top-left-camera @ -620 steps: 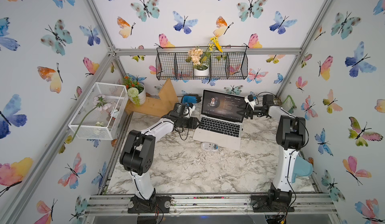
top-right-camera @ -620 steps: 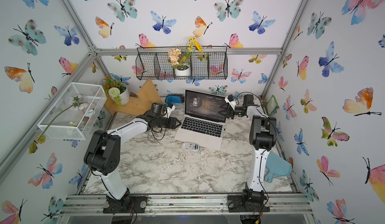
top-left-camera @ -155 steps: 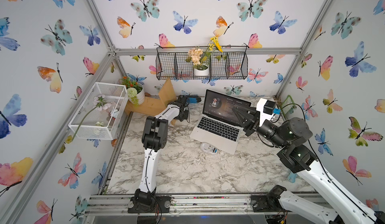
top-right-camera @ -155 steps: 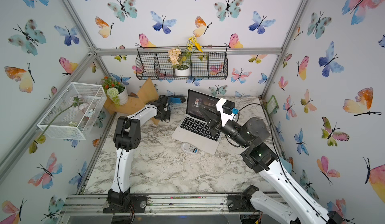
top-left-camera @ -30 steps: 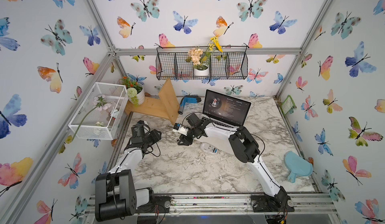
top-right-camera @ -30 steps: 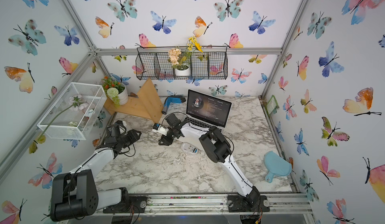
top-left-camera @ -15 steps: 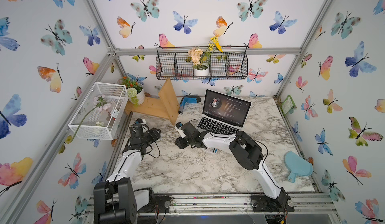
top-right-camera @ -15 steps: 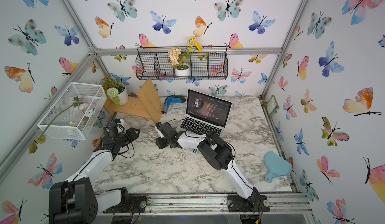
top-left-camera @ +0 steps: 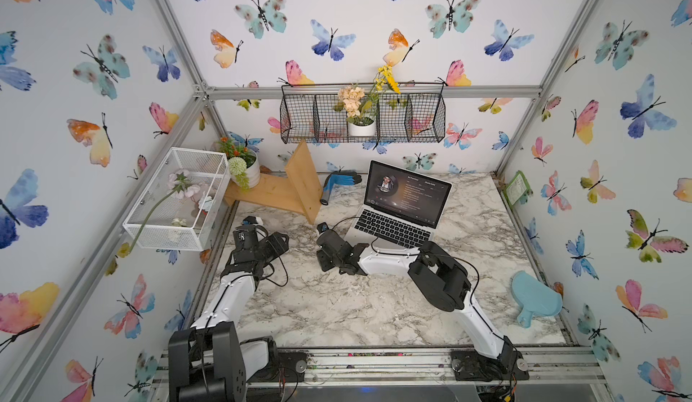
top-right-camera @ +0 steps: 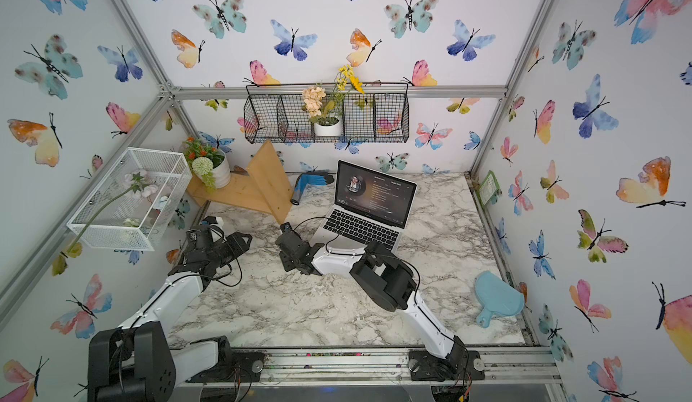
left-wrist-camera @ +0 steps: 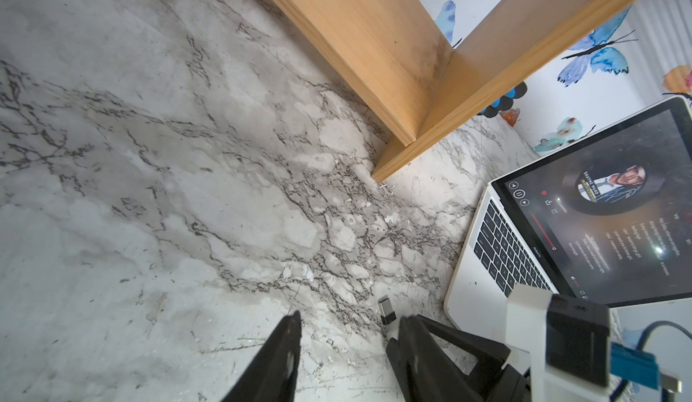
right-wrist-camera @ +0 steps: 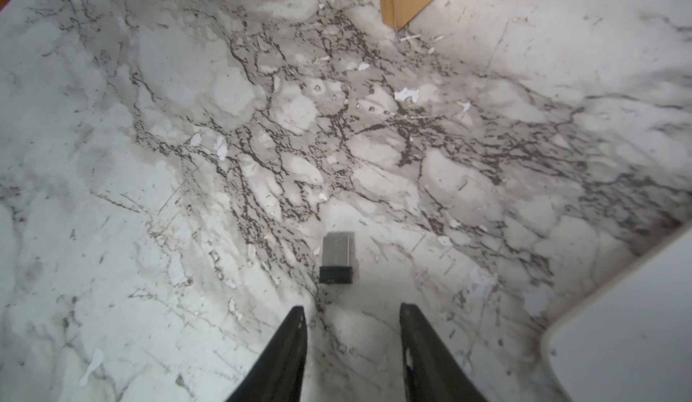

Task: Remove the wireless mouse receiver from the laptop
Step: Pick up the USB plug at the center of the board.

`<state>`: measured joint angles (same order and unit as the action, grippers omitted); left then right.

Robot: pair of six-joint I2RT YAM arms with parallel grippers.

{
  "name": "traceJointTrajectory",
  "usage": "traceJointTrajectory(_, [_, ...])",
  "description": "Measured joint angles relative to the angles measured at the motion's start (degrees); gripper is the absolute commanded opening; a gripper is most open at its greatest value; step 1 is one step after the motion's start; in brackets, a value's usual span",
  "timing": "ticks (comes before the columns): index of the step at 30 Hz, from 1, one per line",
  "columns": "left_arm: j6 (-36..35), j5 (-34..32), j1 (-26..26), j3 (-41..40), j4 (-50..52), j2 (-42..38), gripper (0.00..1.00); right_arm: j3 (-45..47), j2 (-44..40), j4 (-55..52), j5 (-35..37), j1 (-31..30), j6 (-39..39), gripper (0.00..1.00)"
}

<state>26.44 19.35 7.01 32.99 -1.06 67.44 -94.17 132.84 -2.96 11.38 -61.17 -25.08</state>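
Silver metal with a black plastic cap, the tiny wireless mouse receiver (right-wrist-camera: 336, 258) lies flat on the grey-veined, marble-look bench (top-left-camera: 337, 306). It is in the bench's back left quarter, between the foot of the angled pale wooden board (top-left-camera: 299, 183) and the front left corner of the slim silver laptop (top-left-camera: 393, 228) with black keys. The receiver is apart from the laptop and in no port, so the removal itself looks done.

The right gripper (right-wrist-camera: 352, 306) hangs low just in front of the receiver's cap, its black fingers spread and holding nothing. That pose suits a set-down that leaves the plug clear of the machine.

The left gripper (left-wrist-camera: 352, 314) sits nearer the bench's left edge, fingers likewise apart and empty, and points toward the same spot. It is probably held aside so the arms do not meet. In its wrist view the receiver shows near one finger, though I cannot tell how close it truly is.
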Motion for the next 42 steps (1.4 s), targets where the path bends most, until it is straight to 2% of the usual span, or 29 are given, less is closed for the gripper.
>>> traceJointTrajectory(8, [0.28,0.0,0.0,-0.28,-0.02,0.0,0.48,-1.62,1.03,-0.81,0.9,-0.33,0.28,0.4])
traceJointTrajectory(11, [0.39,0.0,0.0,-0.39,-0.04,0.02,0.48,-2.95,1.97,-0.85,0.87,-0.33,0.72,0.34])
traceJointTrajectory(23, [0.59,0.0,0.0,-0.5,-0.42,0.46,0.48,-6.08,3.98,-1.55,1.07,-0.37,0.74,0.23])
traceJointTrajectory(42, [0.59,-0.2,0.0,-0.55,-0.39,0.5,0.48,-1.73,2.75,4.48,-0.04,-0.37,6.45,0.16])
